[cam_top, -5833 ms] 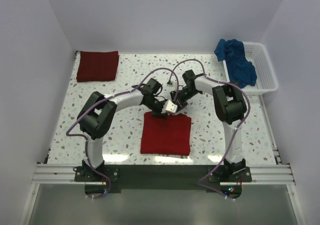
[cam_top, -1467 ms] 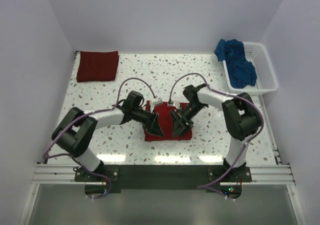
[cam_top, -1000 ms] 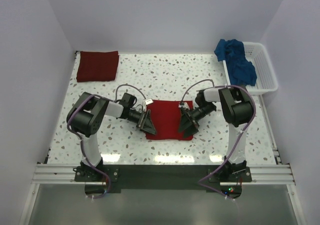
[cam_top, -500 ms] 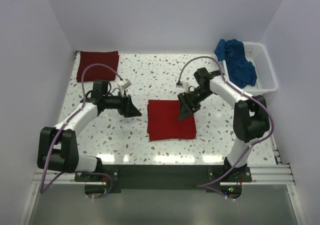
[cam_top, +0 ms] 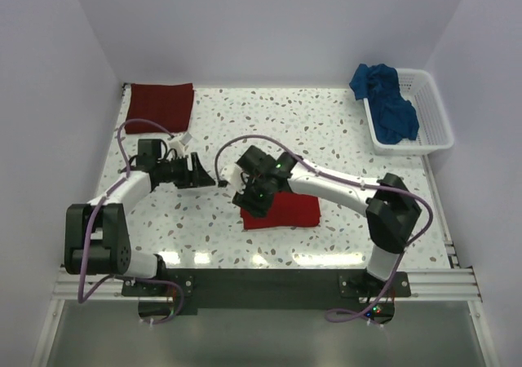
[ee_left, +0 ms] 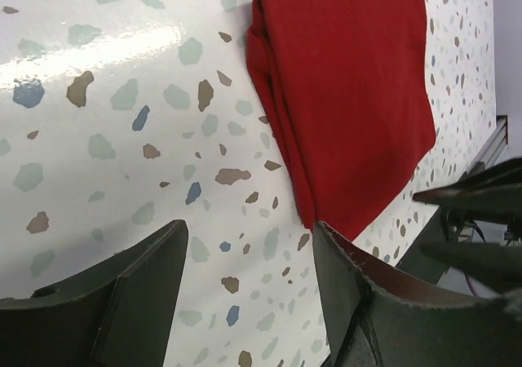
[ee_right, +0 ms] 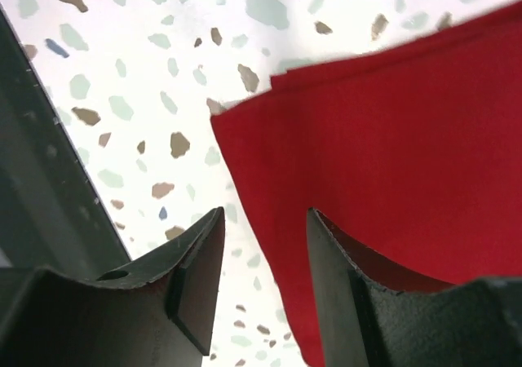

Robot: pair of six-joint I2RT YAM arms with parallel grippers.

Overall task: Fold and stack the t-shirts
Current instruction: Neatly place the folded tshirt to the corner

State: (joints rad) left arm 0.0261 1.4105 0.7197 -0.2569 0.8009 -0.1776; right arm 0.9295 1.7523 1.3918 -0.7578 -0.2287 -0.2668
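A bright red t-shirt (cam_top: 287, 210) lies folded in a square near the table's front, also in the left wrist view (ee_left: 351, 106) and the right wrist view (ee_right: 391, 139). My right gripper (cam_top: 251, 197) hovers over its front left corner, open, one finger above the cloth and one above the table (ee_right: 263, 220). My left gripper (cam_top: 204, 175) is open with nothing in it, left of the shirt and apart from it (ee_left: 249, 236). A darker maroon t-shirt (cam_top: 159, 106) lies folded at the back left. A blue t-shirt (cam_top: 385, 99) is bunched in the basket.
The white lattice basket (cam_top: 431, 116) stands at the back right against the wall. The table's dark front rail (ee_right: 33, 179) runs in front of the red shirt. Parts of the right arm (ee_left: 477, 196) show at the right edge of the left wrist view.
My right arm has swung from the red shirt's right side across to its front left corner, its jaws now wider open. My left gripper has drawn well leftward. The shirts have not moved.
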